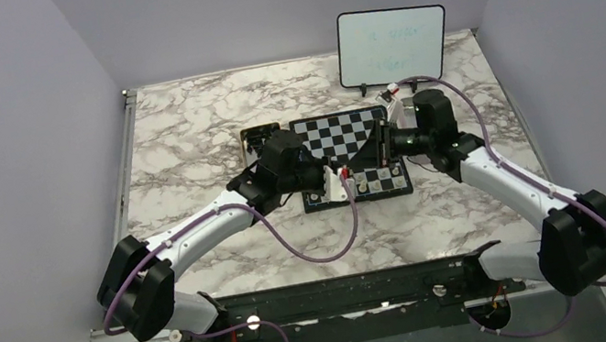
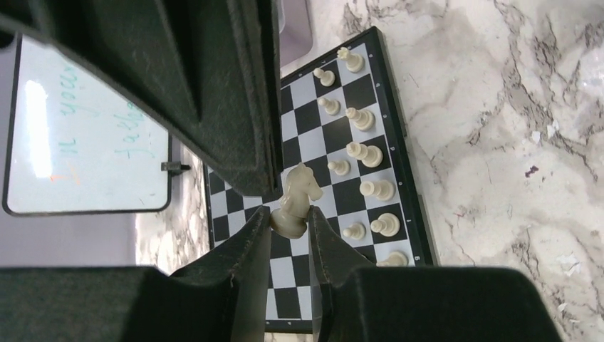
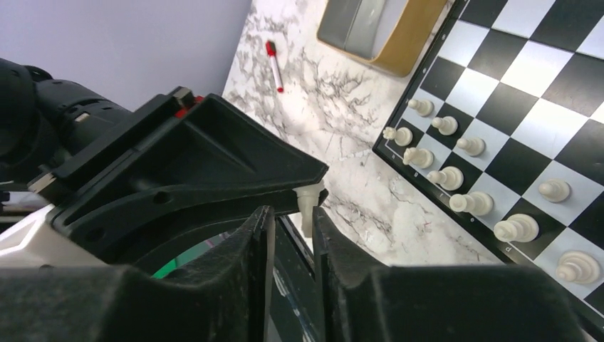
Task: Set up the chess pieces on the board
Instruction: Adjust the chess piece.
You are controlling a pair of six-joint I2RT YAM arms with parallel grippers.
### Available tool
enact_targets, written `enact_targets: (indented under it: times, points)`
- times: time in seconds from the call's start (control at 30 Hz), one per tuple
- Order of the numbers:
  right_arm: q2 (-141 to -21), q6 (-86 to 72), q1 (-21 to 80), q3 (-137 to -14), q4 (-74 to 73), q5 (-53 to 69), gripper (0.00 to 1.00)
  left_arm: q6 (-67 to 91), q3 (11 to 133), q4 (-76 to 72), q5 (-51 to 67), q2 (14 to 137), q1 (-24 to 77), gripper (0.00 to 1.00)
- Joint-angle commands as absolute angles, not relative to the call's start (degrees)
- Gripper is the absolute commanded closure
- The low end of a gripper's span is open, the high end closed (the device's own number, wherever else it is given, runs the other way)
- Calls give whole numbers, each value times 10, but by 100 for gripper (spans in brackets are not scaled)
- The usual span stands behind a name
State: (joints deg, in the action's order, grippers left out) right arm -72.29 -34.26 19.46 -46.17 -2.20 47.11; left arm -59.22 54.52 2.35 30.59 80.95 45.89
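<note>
left gripper [image 2: 288, 226] pinching white knight [image 2: 298, 194] by base over board [image 2: 308, 117], right gripper [image 3: 290, 212] slightly parted at knight's top, hold unclear, 2 rows of white pieces [image 2: 367, 153] on board

The left gripper [image 2: 288, 221] and right gripper [image 3: 293, 214] crowd nose to nose over the near half of the board [image 1: 339, 132], with barely a white knight [image 2: 299, 189] fitting between them. Under them, white pieces [image 2: 370, 153] line the two nearest ranks, so it's tight there. The far ranks show bare checks. A tray [image 1: 260, 136] hems the board's left edge, and a whiteboard [image 1: 392, 44] stands behind on the right. The bench [image 1: 180, 126] lies open on the left.
</note>
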Motion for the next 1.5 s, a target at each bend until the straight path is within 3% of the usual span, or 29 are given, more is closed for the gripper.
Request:
enact_targets:
  times: [0.0,0.47,0.77,0.83,0.93,0.97,1.0,1.27,1.47]
  points:
    - [-670,-366,199,-446,8,400,68,-472,550,-39,277,809,461,78]
    - [-666,-407,199,-427,55,389,68,-339,528,-129,255,796,460,80]
    - [-657,-423,199,-408,81,378,91,-323,528,-134,238,802,461,80]
    - [-652,-416,199,-408,77,370,95,-315,527,-137,230,804,460,70]
    - [-648,-375,199,-429,21,338,97,-298,522,-139,212,805,460,44]
    - [-646,-362,199,-438,-5,320,97,-294,521,-139,208,805,460,9]
    - [-644,-351,199,-446,-31,303,97,-290,520,-138,205,804,460,2]
    - [-645,-248,199,-513,-186,196,96,-258,503,-122,177,774,453,1]
    - [-666,-186,198,-550,-302,149,96,-161,512,-70,161,740,394,1]
